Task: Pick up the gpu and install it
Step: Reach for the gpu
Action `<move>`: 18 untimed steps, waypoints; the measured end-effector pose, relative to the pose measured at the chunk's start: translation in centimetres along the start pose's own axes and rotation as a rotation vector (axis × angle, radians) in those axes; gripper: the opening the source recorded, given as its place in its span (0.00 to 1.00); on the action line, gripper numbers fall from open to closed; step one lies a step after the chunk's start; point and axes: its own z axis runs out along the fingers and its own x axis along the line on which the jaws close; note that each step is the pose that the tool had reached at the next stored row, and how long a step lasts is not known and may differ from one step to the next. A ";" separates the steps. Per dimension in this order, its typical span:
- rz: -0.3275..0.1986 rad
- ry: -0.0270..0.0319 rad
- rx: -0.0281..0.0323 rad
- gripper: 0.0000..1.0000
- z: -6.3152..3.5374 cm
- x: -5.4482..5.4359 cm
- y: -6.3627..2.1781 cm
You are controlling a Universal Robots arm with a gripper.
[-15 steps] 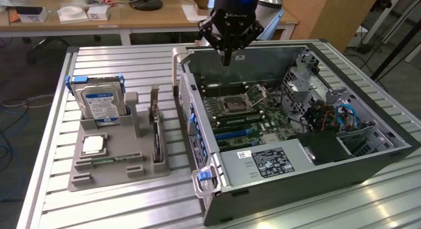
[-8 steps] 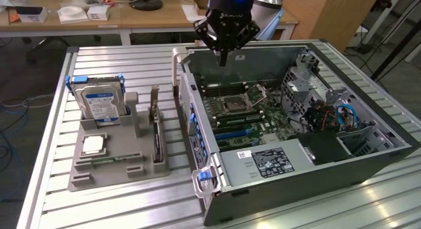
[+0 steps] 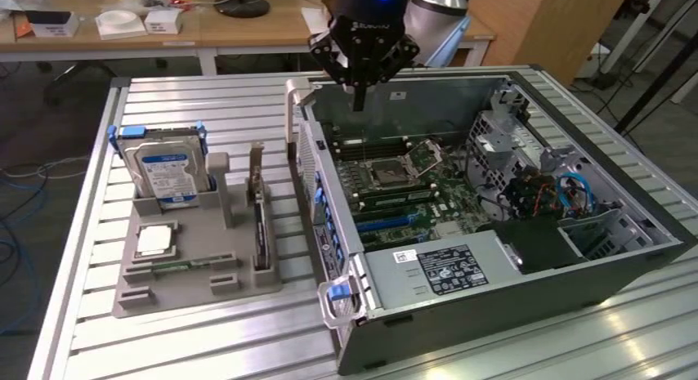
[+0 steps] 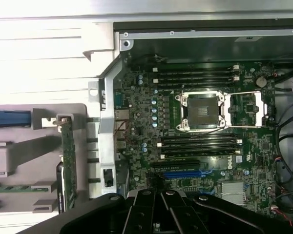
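Black angular end effector (image 4: 161, 196), body partly cut off in the wrist view, fingers clenched together, grasping nothing. It hangs over the open grey sheet-metal pc case (image 3: 480, 310), near its far wall. Green motherboard (image 3: 409, 192) inside, with a square silver cpu socket (image 4: 202, 111), dark long slots and one blue slot (image 4: 183, 173). Cable tangle at the exterior view's right is hard to make out. gpu (image 3: 260, 210) well apart from the end effector: thin card standing on edge in a grey plastic holder (image 3: 196, 294) just beside the case, seen edge-on, fan face unreadable. Silver hard drive (image 3: 166, 174), blue-white label, upright in the same holder. Ribbed aluminium surface (image 3: 196, 343) underneath.
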 end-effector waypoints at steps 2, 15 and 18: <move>0.000 0.0000 0.0000 0.11 0.00 0.4 -0.03; 0.000 0.0000 0.0000 0.11 0.00 2.7 -0.20; -0.001 0.0001 0.0000 0.11 -0.01 3.2 -0.24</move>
